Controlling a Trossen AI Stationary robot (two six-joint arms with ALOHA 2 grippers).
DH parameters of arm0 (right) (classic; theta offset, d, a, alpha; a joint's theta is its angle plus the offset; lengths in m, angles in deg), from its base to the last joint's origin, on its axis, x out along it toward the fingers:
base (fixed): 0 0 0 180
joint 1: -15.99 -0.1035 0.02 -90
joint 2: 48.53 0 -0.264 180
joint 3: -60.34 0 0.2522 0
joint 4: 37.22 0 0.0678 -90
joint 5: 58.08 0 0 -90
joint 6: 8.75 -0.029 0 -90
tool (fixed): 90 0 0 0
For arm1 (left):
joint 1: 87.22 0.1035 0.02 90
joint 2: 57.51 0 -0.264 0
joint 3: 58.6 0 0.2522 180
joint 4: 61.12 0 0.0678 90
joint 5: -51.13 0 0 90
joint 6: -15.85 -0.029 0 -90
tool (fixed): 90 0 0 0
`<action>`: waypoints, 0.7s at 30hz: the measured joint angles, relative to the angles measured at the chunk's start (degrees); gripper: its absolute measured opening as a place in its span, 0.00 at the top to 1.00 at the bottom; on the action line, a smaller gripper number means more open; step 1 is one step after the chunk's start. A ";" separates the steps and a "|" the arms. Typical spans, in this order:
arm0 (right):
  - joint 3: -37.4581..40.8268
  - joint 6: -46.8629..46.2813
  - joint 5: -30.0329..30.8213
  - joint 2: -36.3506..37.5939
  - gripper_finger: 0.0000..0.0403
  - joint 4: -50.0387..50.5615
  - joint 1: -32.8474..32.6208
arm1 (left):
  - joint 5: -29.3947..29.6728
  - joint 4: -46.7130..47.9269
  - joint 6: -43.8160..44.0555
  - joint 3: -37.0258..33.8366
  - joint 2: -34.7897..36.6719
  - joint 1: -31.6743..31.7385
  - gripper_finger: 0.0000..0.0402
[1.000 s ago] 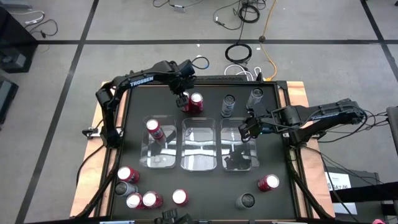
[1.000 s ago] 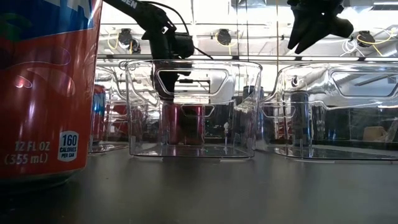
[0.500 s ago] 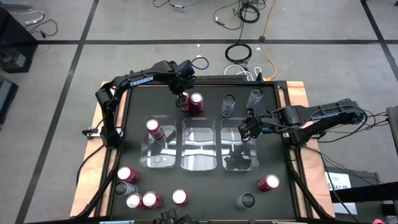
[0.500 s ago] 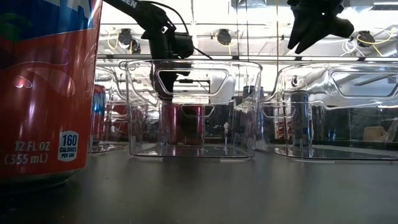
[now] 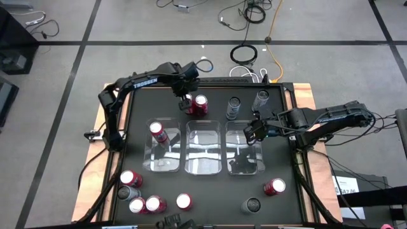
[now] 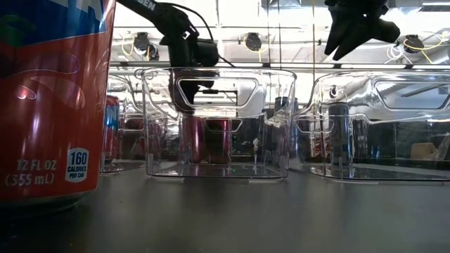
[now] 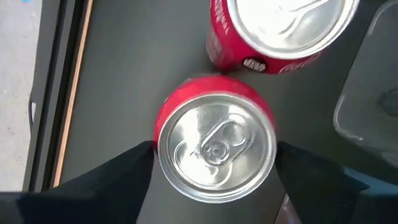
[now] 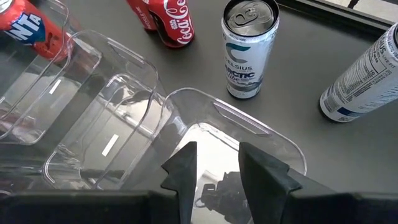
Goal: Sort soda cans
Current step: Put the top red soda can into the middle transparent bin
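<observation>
Tabletop's far edge: left pincer [image 7: 214, 163] straddles red can [image 7: 215, 149].

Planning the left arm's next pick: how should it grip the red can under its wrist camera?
From above, across the round side wall just below the rim. The red can stands upright, left gripper fingers flank it, and a second red can sits close beside.
</observation>
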 joint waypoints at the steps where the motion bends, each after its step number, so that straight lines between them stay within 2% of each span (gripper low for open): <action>1: 0.00 0.00 0.00 0.00 0.73 0.00 -0.01 | 0.38 0.02 0.02 -0.08 -0.08 -0.02 0.12; 7: 0.00 0.00 0.01 -0.01 0.73 0.00 -0.02 | 1.18 -0.83 0.04 -0.07 -0.11 -0.04 0.02; 21: 0.00 -0.22 0.02 0.00 0.73 0.02 -0.02 | 1.08 -3.60 0.64 0.05 0.02 -0.20 0.02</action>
